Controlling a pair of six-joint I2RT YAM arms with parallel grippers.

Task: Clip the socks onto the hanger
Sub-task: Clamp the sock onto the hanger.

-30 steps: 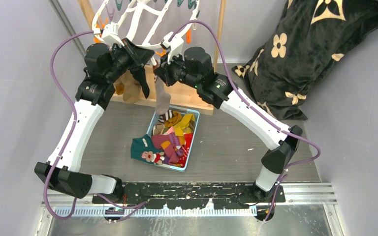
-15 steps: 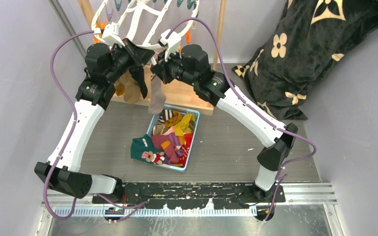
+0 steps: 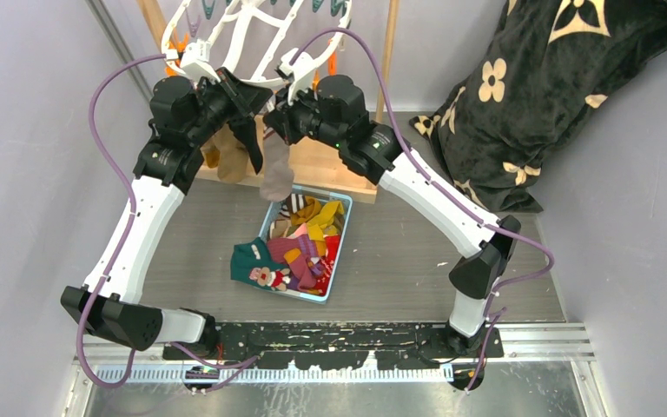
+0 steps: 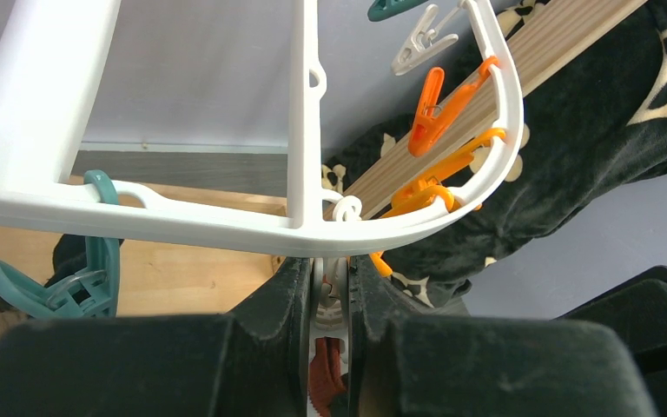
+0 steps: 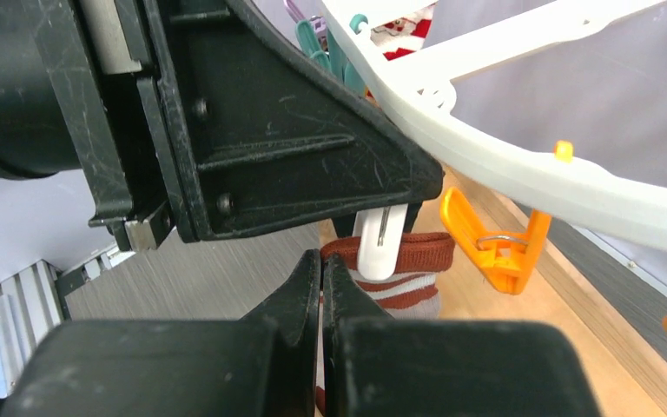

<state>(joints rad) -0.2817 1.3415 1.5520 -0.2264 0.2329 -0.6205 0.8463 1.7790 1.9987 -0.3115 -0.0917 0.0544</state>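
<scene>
Left claw (image 4: 330, 280) pinches white clip (image 5: 380, 236) under hanger (image 4: 182, 222); right claw (image 5: 321, 280) clamps brown-cuffed sock (image 5: 419, 256). Next: release clip onto cuff.

white hanger (image 4: 226, 228), clips (image 4: 434, 109) dangling; brown-cuffed sock (image 5: 419, 254) hanging under rim; other socks (image 3: 300, 248) heaped

Top view: cannot see the far side of hanger (image 3: 241, 35), cropped at the 12 o'clock edge. Same for blanket (image 3: 538, 95), cropped at the 1 o'clock corner. Cannot see cuff of sock (image 3: 276, 174) there, masked by wrists at its 12 o'clock.

Left wrist view: only a sliver of white clip (image 4: 330, 300) seen between the fingers of left gripper (image 4: 330, 269).

Right wrist view: lower sock hidden at 6 o'clock behind right gripper (image 5: 321, 261).
</scene>
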